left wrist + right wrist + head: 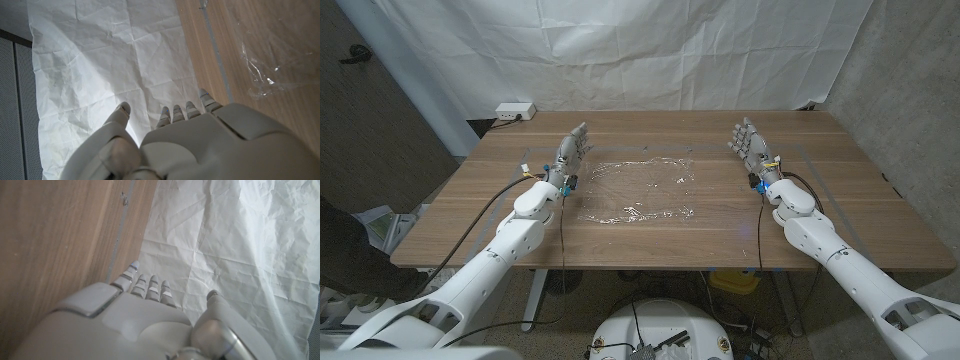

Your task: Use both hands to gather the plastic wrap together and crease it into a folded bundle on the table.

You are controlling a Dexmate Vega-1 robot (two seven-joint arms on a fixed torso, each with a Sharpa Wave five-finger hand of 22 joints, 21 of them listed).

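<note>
left hand (571, 152) left of centre, fingers (176, 113) spread apart, holding nothing, just beside left edge of wrap. right hand (749, 143) right of centre, fingers (151, 286) extended and apart, holding nothing, apart from wrap. plastic wrap (638, 190) spread flat mid-frame on wooden tabletop (840, 215), between hands. white sheet (620, 50) across top of frame.

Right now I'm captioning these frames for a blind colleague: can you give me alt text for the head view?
A sheet of clear plastic wrap lies spread on a wooden table, unfolded, between two white robot arms. The left hand and right hand stand open at either side of it, holding nothing. A creased white sheet hangs behind.
</note>
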